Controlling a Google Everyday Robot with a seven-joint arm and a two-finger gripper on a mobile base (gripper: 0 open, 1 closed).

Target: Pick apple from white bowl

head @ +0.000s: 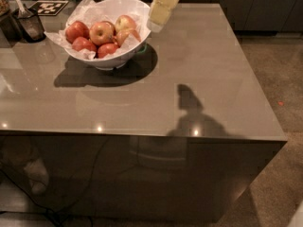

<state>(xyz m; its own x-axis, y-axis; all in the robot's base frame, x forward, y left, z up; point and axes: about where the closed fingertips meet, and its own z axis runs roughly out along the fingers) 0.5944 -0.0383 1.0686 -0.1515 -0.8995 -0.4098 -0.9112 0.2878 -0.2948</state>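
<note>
The white bowl stands at the back left of the grey table, lined with crumpled white paper and holding several apples. The apple, the largest one, red with golden-yellow patches and a stem dimple, lies in the middle of the pile. Smaller dark red apples lie left of it and below it, and a paler yellow-pink apple lies to its right. My gripper, on a cream-coloured arm that comes down from the top edge, hangs just above the bowl's right rim, right of the apples.
A dark cup with a utensil stands at the far left. A black-and-white marker card lies behind the bowl. The table's right edge drops to a speckled floor. Dark cabinets line the back.
</note>
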